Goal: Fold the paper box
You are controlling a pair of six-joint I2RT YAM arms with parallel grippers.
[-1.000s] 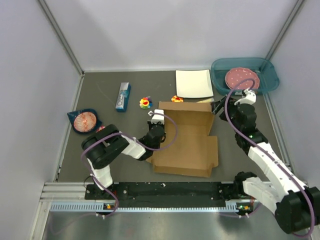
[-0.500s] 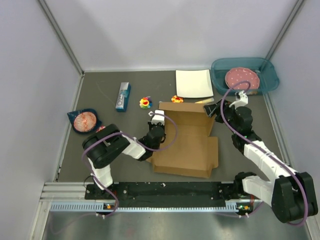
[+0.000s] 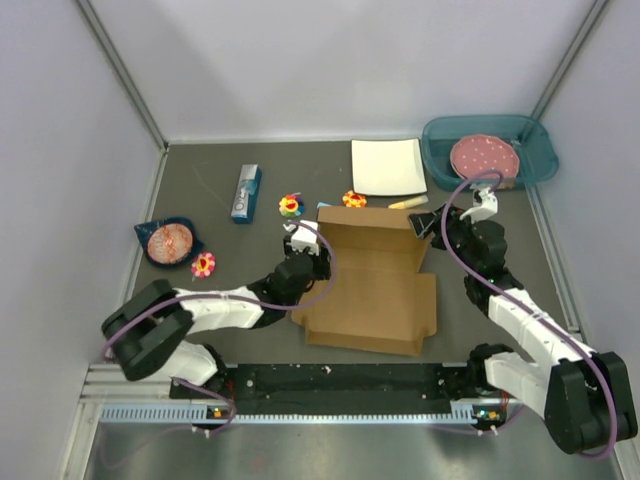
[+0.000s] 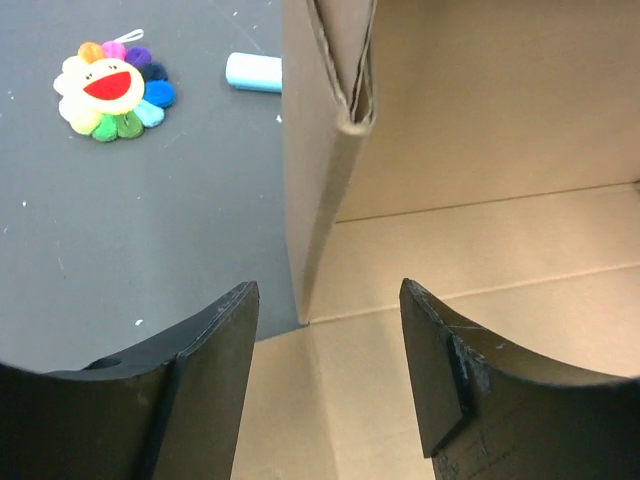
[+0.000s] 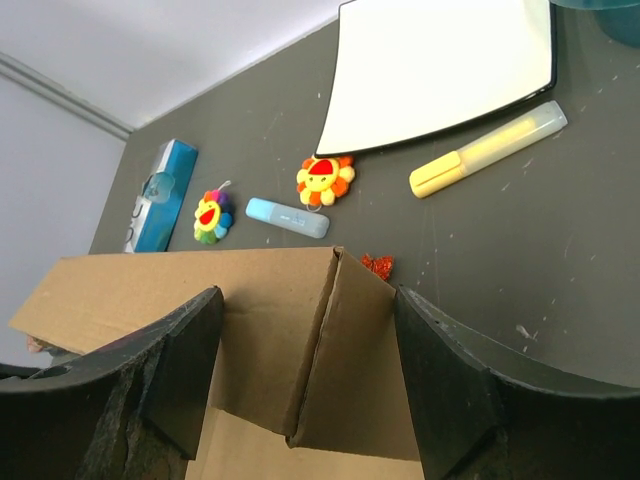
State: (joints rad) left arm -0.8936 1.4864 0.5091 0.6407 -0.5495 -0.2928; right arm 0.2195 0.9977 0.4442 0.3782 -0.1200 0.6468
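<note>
The paper box (image 3: 375, 280) sits mid-frame on the table (image 3: 200, 200): light, stiff, easily creased. Your left tool (image 4: 325, 300) stands wide astride its left wall, your right tool (image 5: 305, 300) wide around the upper-right corner. Pinch the wall edges.

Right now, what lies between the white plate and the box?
In the right wrist view, a yellow marker, an orange flower toy and a pale blue tube lie between the plate and the raised wall of the box.
</note>
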